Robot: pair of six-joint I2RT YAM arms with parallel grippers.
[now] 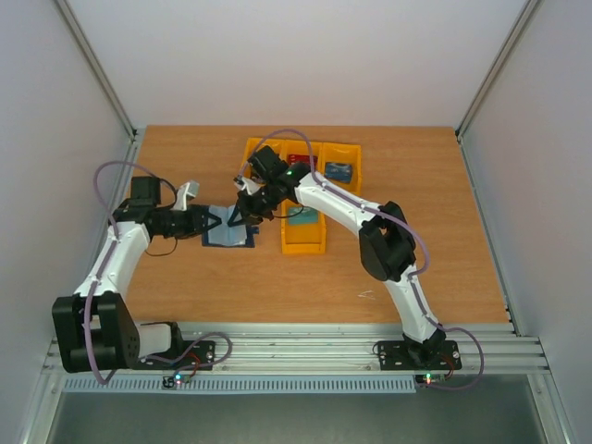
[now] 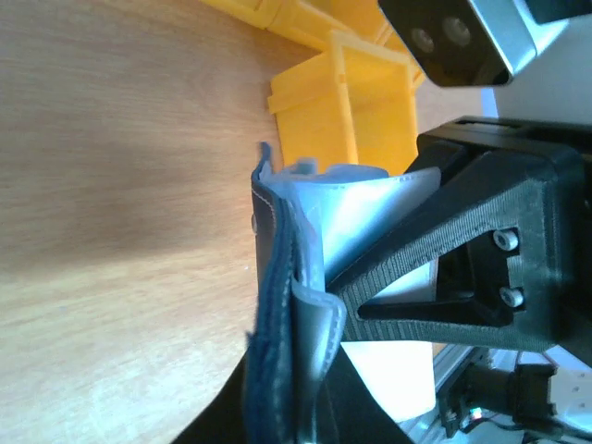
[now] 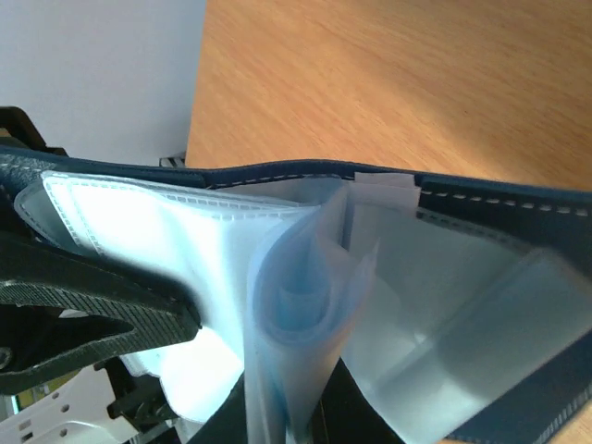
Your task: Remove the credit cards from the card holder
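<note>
The card holder (image 1: 229,233) is held open above the table, with a dark navy cover and pale clear sleeves. My left gripper (image 1: 215,222) comes in from the left. In the left wrist view it (image 2: 314,412) is shut on the navy cover's edge (image 2: 276,305). My right gripper (image 1: 240,216) reaches in from the right and is shut on a curled bundle of clear sleeves (image 3: 296,314). Within the sleeves no credit cards show in either wrist view. A flat teal card (image 1: 300,218) lies in the near yellow bin and a dark blue one (image 1: 339,171) in the far right bin.
Yellow plastic bins (image 1: 303,242) stand just right of the card holder and reach toward the back, one with something red (image 1: 302,163) in it. The right arm stretches over them. White walls close in the table on three sides.
</note>
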